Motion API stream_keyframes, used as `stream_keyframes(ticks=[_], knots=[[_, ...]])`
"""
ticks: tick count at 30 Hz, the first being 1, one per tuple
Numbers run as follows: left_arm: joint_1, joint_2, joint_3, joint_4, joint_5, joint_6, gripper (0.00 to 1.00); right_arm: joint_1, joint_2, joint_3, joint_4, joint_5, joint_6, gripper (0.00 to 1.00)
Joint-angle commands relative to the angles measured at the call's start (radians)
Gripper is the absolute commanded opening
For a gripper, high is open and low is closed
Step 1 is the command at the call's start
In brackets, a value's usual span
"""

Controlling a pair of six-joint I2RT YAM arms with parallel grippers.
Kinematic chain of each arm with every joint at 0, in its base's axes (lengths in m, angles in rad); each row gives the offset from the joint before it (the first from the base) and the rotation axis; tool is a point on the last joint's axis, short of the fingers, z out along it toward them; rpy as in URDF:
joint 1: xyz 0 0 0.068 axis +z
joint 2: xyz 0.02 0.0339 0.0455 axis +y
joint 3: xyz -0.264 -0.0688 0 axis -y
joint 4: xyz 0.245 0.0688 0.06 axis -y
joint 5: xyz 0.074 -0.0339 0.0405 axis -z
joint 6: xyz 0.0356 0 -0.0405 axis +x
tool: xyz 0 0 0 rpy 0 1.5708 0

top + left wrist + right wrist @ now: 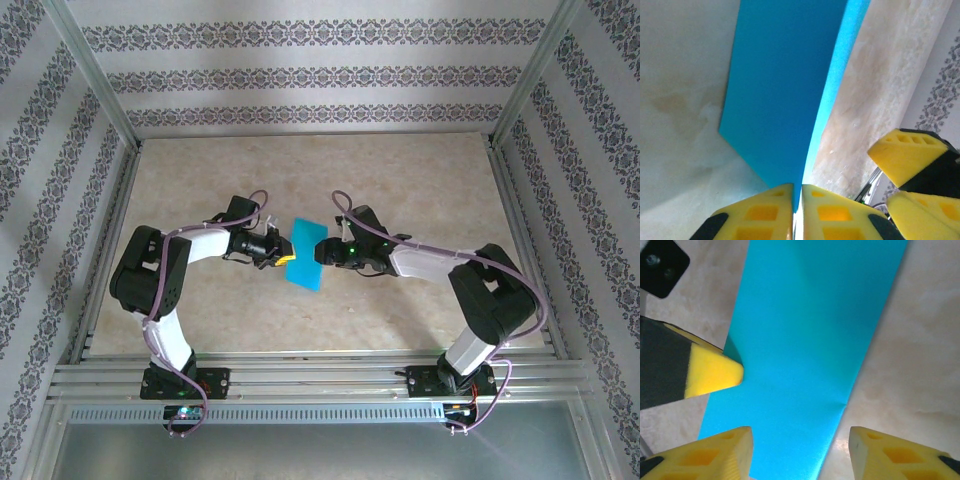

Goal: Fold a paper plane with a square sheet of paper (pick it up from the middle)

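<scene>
My left gripper [797, 192] has its two yellow fingers pinched together on one edge of the thin teal-blue sheet of paper [780, 90]. From that grip the sheet runs straight out ahead of my fingertips as a long, narrow strip. My right gripper [800, 440] faces it from the opposite side, with its yellow fingers standing apart and holding nothing. The sheet lies ahead of them, stretching away from the gap between them. Just past my right hand's left finger, one fingertip of my left hand touches the sheet's edge. A small crease nicks the edge ahead of my right finger. From above, the sheet sits between my two hands over the beige marbled tabletop [200, 190]. It hangs above the surface.
</scene>
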State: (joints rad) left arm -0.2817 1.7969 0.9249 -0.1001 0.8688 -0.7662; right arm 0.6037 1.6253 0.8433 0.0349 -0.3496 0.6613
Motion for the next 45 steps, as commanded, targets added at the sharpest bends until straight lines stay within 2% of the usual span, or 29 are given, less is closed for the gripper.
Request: stream_keyframes(ticks=[1,4,8,12,14,17,26,34,39,45], knots=[[-0.022,-0.070,-0.036,0.044,-0.066,-0.087,0.09,-0.006,-0.063,-0.042,0.038,0.072,-0.175,0.61],[-0.049,-0.105,-0.050,0.032,-0.139,-0.147,0.08,0.007,-0.106,-0.071,0.067,0.126,-0.296,0.68],[-0.103,-0.133,-0.067,0.063,-0.232,-0.269,0.07,0.053,-0.143,-0.101,0.109,0.179,-0.482,0.68],[-0.147,-0.145,-0.068,0.083,-0.311,-0.371,0.07,0.086,-0.154,-0.148,0.192,0.137,-0.611,0.68],[-0.159,-0.151,-0.069,0.095,-0.344,-0.415,0.07,0.112,-0.167,-0.206,0.291,0.130,-0.669,0.68],[-0.171,-0.166,-0.083,0.107,-0.402,-0.476,0.08,0.139,-0.175,-0.234,0.341,0.130,-0.711,0.70],[-0.181,-0.139,-0.085,0.164,-0.416,-0.564,0.08,0.237,-0.113,-0.227,0.360,0.205,-0.845,0.72],[-0.180,-0.131,-0.095,0.185,-0.399,-0.581,0.09,0.258,-0.018,-0.156,0.363,0.302,-0.922,0.60],[-0.180,-0.126,-0.094,0.177,-0.393,-0.576,0.09,0.259,0.020,-0.138,0.393,0.397,-0.950,0.49],[-0.181,-0.125,-0.093,0.167,-0.393,-0.574,0.09,0.260,0.015,-0.146,0.411,0.382,-0.950,0.34]])
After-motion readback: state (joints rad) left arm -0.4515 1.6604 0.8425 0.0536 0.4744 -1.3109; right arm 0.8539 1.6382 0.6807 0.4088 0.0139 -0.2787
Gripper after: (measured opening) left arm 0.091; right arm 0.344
